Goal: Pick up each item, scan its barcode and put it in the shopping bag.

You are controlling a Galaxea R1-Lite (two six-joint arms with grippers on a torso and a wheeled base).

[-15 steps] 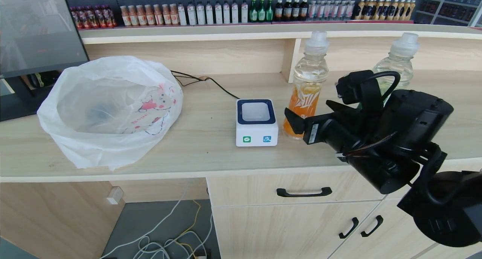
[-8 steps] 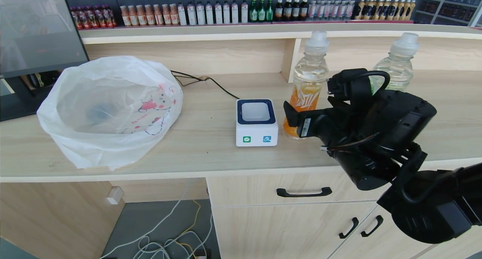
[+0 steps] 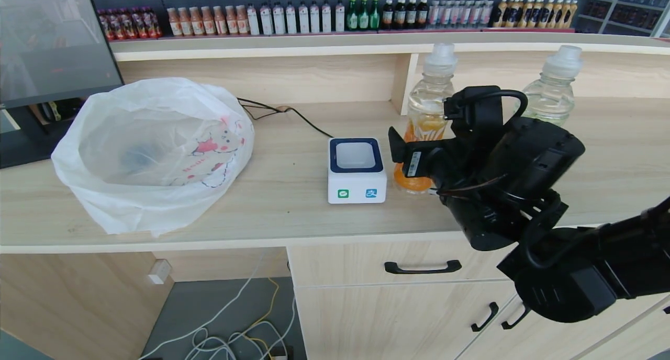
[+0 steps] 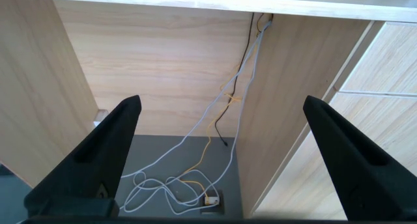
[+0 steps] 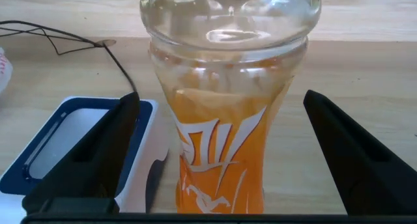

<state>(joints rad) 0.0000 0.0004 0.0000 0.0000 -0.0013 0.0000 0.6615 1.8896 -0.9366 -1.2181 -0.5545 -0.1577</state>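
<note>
Partly behind rt claw (image 5: 221,100): orange bottle (image 3: 428,106), lower half, nr scanner (image 3: 357,169).

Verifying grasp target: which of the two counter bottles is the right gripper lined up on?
The orange bottle beside the scanner: it sits centred between the open jaws in the right wrist view. The other bottle stands farther right.

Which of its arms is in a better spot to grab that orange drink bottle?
The right. The right gripper is open, with the orange drink bottle lined up between its fingers. The left gripper is below the counter, facing floor cables.
</note>
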